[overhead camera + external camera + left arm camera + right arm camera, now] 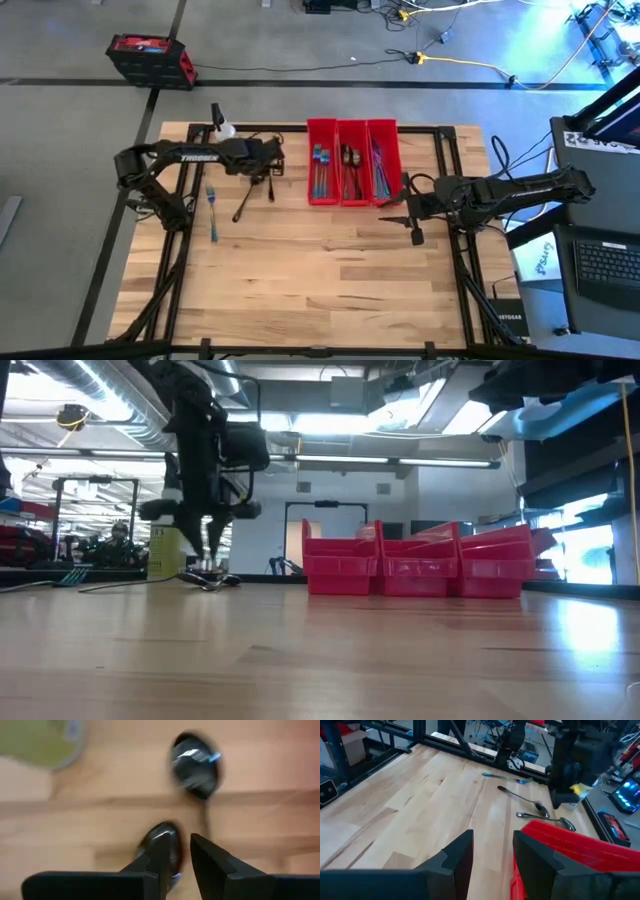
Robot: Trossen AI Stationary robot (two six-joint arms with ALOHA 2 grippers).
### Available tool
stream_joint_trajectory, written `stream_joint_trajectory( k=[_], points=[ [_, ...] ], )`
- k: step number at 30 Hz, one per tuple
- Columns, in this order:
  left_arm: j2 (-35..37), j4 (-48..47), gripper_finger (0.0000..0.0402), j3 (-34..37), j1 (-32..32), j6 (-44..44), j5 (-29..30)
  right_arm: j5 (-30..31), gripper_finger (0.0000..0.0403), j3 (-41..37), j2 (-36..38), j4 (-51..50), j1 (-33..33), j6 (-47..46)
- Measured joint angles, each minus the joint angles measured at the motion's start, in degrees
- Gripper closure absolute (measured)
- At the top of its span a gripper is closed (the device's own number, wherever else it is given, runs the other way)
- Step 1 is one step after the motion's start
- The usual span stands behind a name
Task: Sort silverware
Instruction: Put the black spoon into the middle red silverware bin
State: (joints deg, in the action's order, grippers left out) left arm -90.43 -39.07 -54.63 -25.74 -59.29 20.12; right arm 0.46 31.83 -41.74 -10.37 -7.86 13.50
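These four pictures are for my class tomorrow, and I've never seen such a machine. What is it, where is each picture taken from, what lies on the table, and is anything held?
It is a robot with two dark arms at a wooden table, sorting cutlery. One picture looks straight down, one looks level across the tabletop, and one comes from each arm's wrist. Three red bins at the back hold sorted pieces. Loose on the table lie a blue fork and some dark spoons. A small spray bottle stands at the back. The left tool is low over a spoon, its fingers narrowly apart; whether it grips is unclear. The right tool waits beside the bins, slightly open, holding nothing.
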Motion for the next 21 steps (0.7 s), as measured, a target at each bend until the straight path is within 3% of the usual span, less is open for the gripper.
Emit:
stream_joint_trajectory(
  k=[5, 8, 13, 21],
  points=[
    [-0.4, 8.3, 0.0340, -0.1, -2.2, 3.3, -3.5, -0.8, 0.0282, -0.3, 0.2, -0.1, 0.0, 0.2],
    [-0.8, 11.7, 0.0340, -0.1, -2.2, 3.5, -4.4, 0.2, 0.0304, -3.5, 3.7, 1.6, 0.9, 0.5],
    [-0.9, 12.5, 0.0340, -0.1, -1.3, 3.0, -4.5, 1.8, 0.0353, -11.7, 15.4, 2.3, 3.7, -4.3],
    [-0.9, 9.9, 0.0340, -0.1, 1.3, 1.4, -2.8, 3.9, 0.0397, -23.8, 37.3, 5.1, 4.3, -9.0]
  ],
)
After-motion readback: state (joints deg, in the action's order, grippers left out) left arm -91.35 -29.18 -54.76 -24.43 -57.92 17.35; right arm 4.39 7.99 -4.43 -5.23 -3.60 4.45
